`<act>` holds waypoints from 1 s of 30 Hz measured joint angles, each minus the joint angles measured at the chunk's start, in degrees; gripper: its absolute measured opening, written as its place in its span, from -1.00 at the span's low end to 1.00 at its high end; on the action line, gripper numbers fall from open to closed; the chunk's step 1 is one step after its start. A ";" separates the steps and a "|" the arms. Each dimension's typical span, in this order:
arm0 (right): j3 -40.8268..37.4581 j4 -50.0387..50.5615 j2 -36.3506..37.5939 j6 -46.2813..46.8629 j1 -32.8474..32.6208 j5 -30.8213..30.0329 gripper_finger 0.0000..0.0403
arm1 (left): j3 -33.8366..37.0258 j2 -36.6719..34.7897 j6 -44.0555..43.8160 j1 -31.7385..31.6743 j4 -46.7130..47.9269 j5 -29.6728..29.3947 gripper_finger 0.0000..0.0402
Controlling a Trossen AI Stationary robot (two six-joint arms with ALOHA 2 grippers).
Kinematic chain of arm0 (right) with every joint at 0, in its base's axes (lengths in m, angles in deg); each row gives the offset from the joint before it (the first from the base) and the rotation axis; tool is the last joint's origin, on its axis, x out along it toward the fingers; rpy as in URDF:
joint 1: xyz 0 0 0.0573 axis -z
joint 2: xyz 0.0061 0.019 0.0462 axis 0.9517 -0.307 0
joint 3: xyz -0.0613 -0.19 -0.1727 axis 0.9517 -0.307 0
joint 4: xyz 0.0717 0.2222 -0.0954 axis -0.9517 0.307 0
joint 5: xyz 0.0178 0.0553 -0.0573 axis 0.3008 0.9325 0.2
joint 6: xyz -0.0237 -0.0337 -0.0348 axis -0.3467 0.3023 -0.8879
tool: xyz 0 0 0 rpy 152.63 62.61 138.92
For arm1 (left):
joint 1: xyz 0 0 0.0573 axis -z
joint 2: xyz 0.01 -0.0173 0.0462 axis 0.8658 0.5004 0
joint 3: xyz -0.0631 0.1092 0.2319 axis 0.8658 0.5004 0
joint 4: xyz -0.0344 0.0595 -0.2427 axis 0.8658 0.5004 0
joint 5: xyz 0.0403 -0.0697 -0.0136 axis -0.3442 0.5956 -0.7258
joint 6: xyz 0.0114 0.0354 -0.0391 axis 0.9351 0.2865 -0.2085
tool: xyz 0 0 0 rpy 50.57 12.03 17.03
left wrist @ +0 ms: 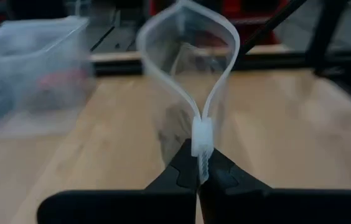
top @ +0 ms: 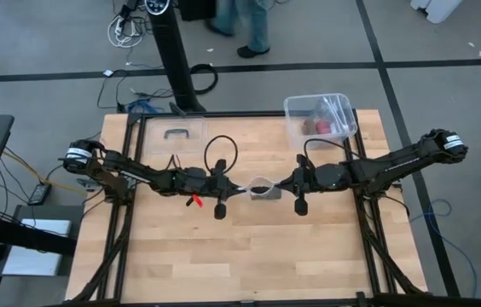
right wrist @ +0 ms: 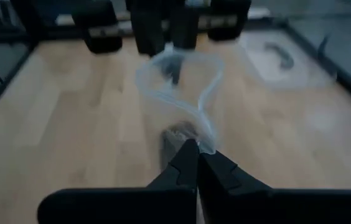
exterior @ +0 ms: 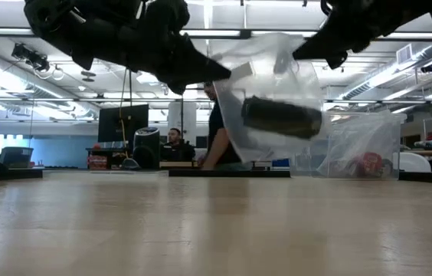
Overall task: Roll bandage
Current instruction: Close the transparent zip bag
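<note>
At the centre of the high view, above the wooden desk [top: 249,256], the left pincer [top: 239,191] and right pincer [top: 281,187], both shut, pinch opposite rims of a clear plastic wrapper [exterior: 270,100], probably to pull open its mouth, with the black rolled bandage [exterior: 281,116] hanging inside.

Grey tiled floor [top: 445,94] around the table — ceiling strip lights [exterior: 116,96], a dark monitor [exterior: 122,123] behind.

Hanging above the middle of the table [top: 223,264]: a bag [exterior: 266,96] with the bandage [exterior: 281,116] inside, between 2 grippers, left gripper [top: 239,189] and right gripper [top: 280,185]. Behind, on the right: a box [top: 321,118].
</note>
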 joint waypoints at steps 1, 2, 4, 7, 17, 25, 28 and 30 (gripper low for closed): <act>0.00 1.29 -0.14 0.66 -0.02 -0.23 -1.00 | 0.00 0.00 0.00 0.15 0.73 -1.16 -0.99; -0.02 2.35 -0.28 1.36 -0.02 -0.24 -1.00 | 0.00 0.00 -0.02 0.28 1.38 -2.53 -0.99; -0.76 3.64 -0.28 2.91 -0.02 -0.31 -1.00 | 0.00 0.00 -0.31 0.64 2.94 -5.41 -0.99; -1.97 4.77 -0.32 5.30 -0.02 -0.38 -1.00 | 0.00 0.00 -1.12 0.97 3.96 -8.49 -0.99; -4.41 0.20 -2.07 7.41 -0.34 -0.27 -0.92 | 0.07 0.00 -3.85 1.38 3.34 -9.05 -0.99; 0.96 1.01 -0.76 5.47 -4.32 0.04 -0.42 | 0.09 0.00 -4.20 2.69 5.67 -8.22 -0.99; 1.56 0.86 -0.76 4.59 -5.30 -0.70 -0.27 | 0.09 0.00 -4.14 2.83 4.86 -8.23 -0.99; 1.56 0.99 -0.78 4.51 -5.59 -1.84 -0.21 | 0.09 0.02 -4.19 2.83 5.12 -8.21 -0.99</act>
